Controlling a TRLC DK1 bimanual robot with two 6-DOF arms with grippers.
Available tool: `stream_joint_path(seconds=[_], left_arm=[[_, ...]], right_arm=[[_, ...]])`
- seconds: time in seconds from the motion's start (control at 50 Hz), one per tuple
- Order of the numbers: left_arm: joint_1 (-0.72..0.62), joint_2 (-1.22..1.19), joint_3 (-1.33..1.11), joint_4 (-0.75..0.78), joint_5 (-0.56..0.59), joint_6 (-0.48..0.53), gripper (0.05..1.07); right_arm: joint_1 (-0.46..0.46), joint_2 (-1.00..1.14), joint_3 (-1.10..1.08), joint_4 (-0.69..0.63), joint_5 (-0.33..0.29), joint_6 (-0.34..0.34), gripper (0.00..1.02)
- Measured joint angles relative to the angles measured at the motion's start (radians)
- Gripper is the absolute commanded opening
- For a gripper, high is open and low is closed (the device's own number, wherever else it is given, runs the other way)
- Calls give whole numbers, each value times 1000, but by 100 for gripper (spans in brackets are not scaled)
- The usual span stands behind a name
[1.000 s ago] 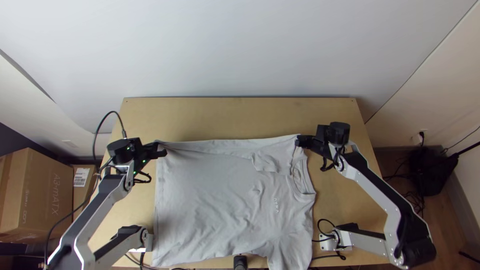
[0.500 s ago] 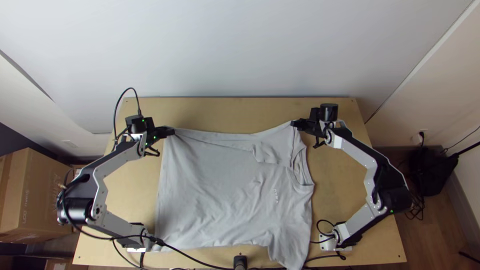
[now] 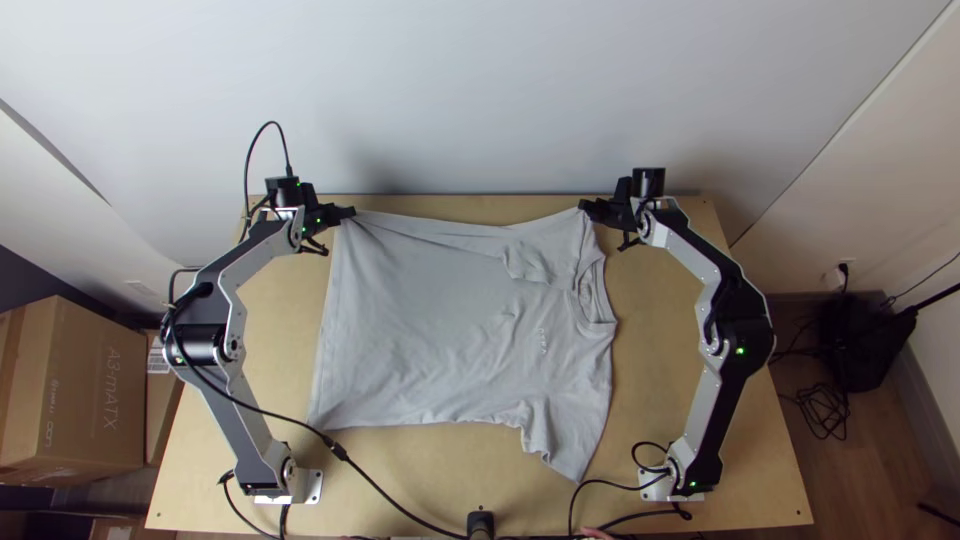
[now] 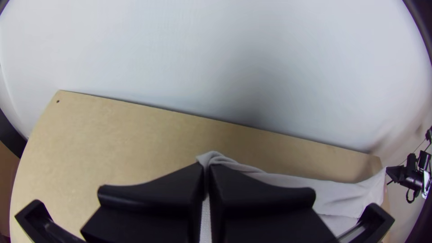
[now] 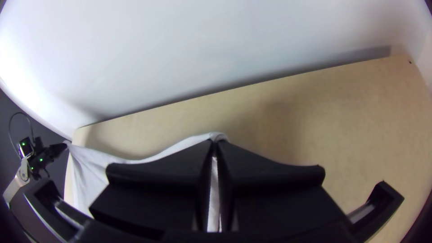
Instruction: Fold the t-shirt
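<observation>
Well, your left pincer and right pincer grip the t-shirt by its far edge, perhaps tucked in, with most folding left.

Shirt over table. Left gripper at Shirt's far left corner; right gripper at its far right. Left base before Shirt, to left; right base before, to right. Wall behind Shirt. Box left of Shirt, beyond table. Cable before Shirt.
</observation>
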Motion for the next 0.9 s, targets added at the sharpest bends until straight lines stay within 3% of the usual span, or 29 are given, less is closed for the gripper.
stream_joint_path(seconds=[0.44, 0.7, 0.9], left_arm=[[10, 56, 251, -325, 34, -26, 8], [37, -19, 110, -311, 81, -25, 8], [60, -114, -79, -228, 109, -25, 8]], right_arm=[[-8, 66, 270, -330, 0, 45, 2], [5, 60, 271, -485, -4, 45, 2], [14, -14, 175, -502, -4, 45, 2]])
